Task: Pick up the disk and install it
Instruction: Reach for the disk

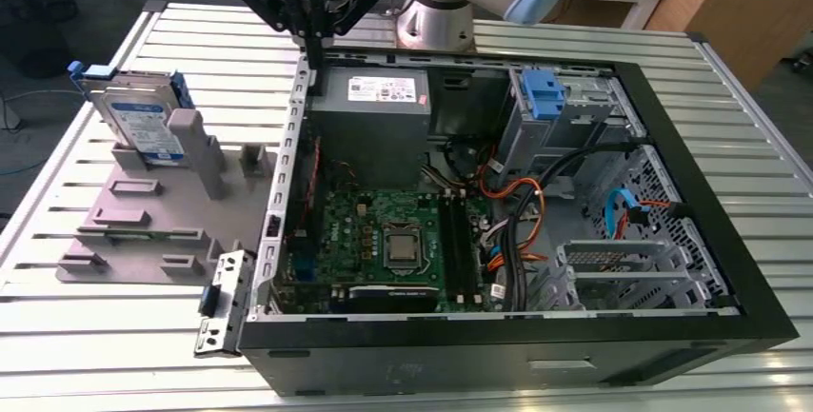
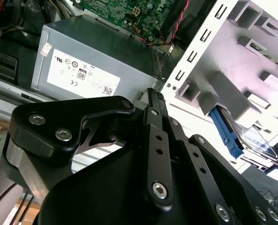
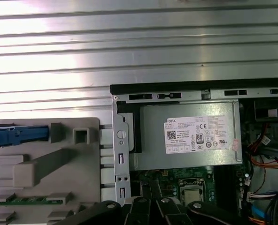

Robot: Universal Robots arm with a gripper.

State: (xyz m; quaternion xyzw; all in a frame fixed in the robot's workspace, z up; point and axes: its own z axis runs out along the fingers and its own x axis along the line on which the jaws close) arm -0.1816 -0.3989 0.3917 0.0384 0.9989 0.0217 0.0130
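the end effector [image 1: 308, 37] hangs over the rear corner of the open computer case [image 1: 508, 347], on the exterior view's left side of it, just above the case wall and beside the grey power supply [image 1: 375, 93] with its white sticker. its fingers are drawn together to a narrow tip and grip nothing; in the second wrist view the black fingers [image 2: 154, 123] meet in front of that same power supply.

the disk [image 1: 137, 119] stands upright on its edge in a slot of the grey fixture [image 1: 140, 214], which lies on the slatted metal worktop [image 1: 102, 341] just beside the case, on the exterior view's left. its white-and-blue label faces outward and the blue carrier frames it. the disk is apart from the end effector, with no contact between them.

inside the case lie the green motherboard [image 1: 368, 231] and bundled cables, and a bare blue bracket [image 1: 544, 96] sits in the drive bay at the far corner.
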